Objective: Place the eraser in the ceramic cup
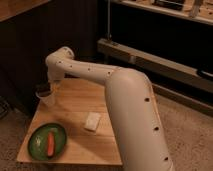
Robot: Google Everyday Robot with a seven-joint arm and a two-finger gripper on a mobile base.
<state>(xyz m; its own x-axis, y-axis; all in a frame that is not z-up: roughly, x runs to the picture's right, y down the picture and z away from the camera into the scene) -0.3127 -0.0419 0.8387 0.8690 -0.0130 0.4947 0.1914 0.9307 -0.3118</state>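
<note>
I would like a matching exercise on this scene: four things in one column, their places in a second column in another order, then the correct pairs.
Things:
1. ceramic cup
2. green plate
3. white piece
4. claw

Places:
A. middle of the wooden table
B. front left part of the table, holding an orange item
C. right over the cup's mouth
D. back left corner of the table

Pairs: 1-D, 2-B, 3-A, 4-C

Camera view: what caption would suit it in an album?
White robot arm reaches across a wooden table, its gripper right above the ceramic cup.
</note>
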